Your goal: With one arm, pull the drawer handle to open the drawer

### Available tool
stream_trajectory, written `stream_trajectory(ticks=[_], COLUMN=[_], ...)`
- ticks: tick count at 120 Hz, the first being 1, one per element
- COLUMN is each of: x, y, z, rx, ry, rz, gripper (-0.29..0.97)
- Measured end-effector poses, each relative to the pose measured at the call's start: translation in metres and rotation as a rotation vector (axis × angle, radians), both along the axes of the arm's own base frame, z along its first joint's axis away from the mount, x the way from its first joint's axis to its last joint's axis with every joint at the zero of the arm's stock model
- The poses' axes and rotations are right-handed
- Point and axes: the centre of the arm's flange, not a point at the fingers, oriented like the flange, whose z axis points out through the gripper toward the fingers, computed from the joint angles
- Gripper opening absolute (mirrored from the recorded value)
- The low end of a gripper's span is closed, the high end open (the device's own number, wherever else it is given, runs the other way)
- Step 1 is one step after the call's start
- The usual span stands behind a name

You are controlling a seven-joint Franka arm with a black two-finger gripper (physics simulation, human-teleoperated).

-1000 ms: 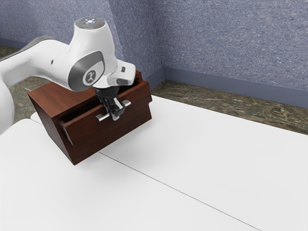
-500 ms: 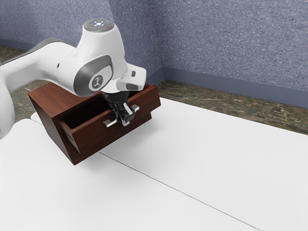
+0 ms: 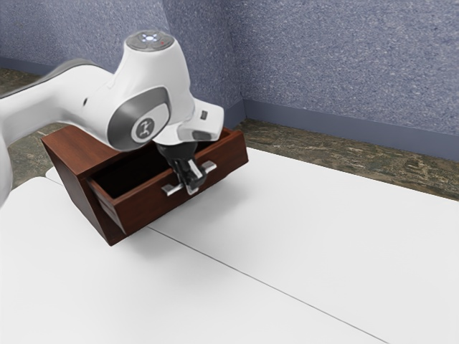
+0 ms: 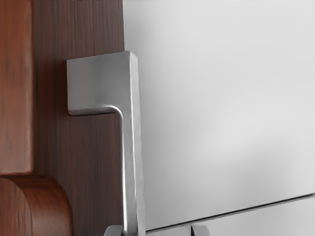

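Observation:
A dark wooden cabinet (image 3: 72, 154) stands on the white table at the exterior view's left. Its drawer (image 3: 168, 186) is pulled partway out toward the exterior view's right, showing a dark hollow inside. A silver bar handle (image 3: 190, 178) runs across the drawer front. My black gripper (image 3: 192, 179) comes down from the white arm and is open around that handle near its middle. In the wrist view the silver handle (image 4: 129, 147) stands off the brown drawer front (image 4: 93, 157), with the white table beyond it.
The white table (image 3: 301, 236) stretches to the exterior view's right and front, with a thin seam line (image 3: 258, 279) across it. A blue wall and a mottled floor strip lie behind the table.
The drawer has slid further out of the cabinet toward the exterior view's right, and my gripper has moved with it while pulling the handle.

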Motion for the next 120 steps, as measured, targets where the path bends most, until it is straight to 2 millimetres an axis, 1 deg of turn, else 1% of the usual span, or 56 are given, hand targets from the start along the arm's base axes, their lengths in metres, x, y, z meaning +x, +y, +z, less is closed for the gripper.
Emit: stream_trajectory(ticks=[17,50,76,86,95,100,104,108,115,120], x=[-0.003,-0.009,-0.018,-0.021,-0.029,-0.038,-0.047,-0.056,-0.072,-0.09], y=[-0.009,-0.034,-0.044,-0.045,-0.046,-0.049,-0.055,-0.065,-0.088,-0.096], z=[-0.001,0.002,0.003,0.01,0.03,0.049,0.066,0.091,0.142,0.167], rx=[-0.002,-0.006,-0.008,-0.009,-0.009,-0.007,-0.006,-0.004,-0.003,0.0], ry=[0.001,-0.004,-0.005,-0.018,-0.053,-0.085,-0.113,-0.148,-0.198,-0.206], rz=[-0.007,-0.029,-0.031,-0.029,-0.026,-0.028,-0.036,-0.052,-0.081,-0.086], gripper=[0.09,0.09,0.09,0.09,0.09,0.11,0.14,0.22,0.33,0.39])
